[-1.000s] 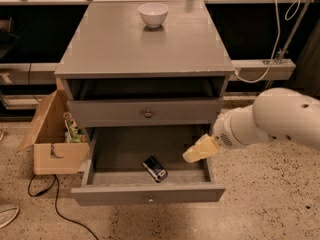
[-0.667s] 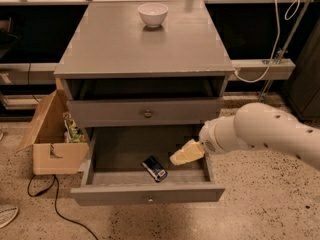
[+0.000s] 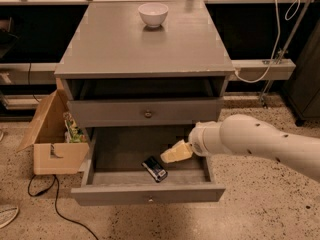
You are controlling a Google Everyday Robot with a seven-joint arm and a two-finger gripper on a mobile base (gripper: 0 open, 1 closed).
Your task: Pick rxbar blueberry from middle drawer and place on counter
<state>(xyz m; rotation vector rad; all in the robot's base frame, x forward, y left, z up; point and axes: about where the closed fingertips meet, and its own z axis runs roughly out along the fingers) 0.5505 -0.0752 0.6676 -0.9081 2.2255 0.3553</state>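
The rxbar blueberry [image 3: 154, 168] lies flat on the floor of the open middle drawer [image 3: 120, 151], near its front centre, dark with pale label patches. My gripper [image 3: 175, 152] reaches in from the right on a white arm [image 3: 255, 141]. It hangs inside the drawer, just right of the bar and slightly above it, not touching it. The counter [image 3: 125, 44] is the grey cabinet top above.
A white bowl [image 3: 153, 13] stands at the back of the counter. The upper drawer [image 3: 147, 114] with a dark knob is shut. An open cardboard box [image 3: 52, 139] sits on the floor left of the cabinet, with a cable [image 3: 55, 204] trailing in front.
My gripper has moved left and down inside the drawer, closer to the bar. The bar has not moved.
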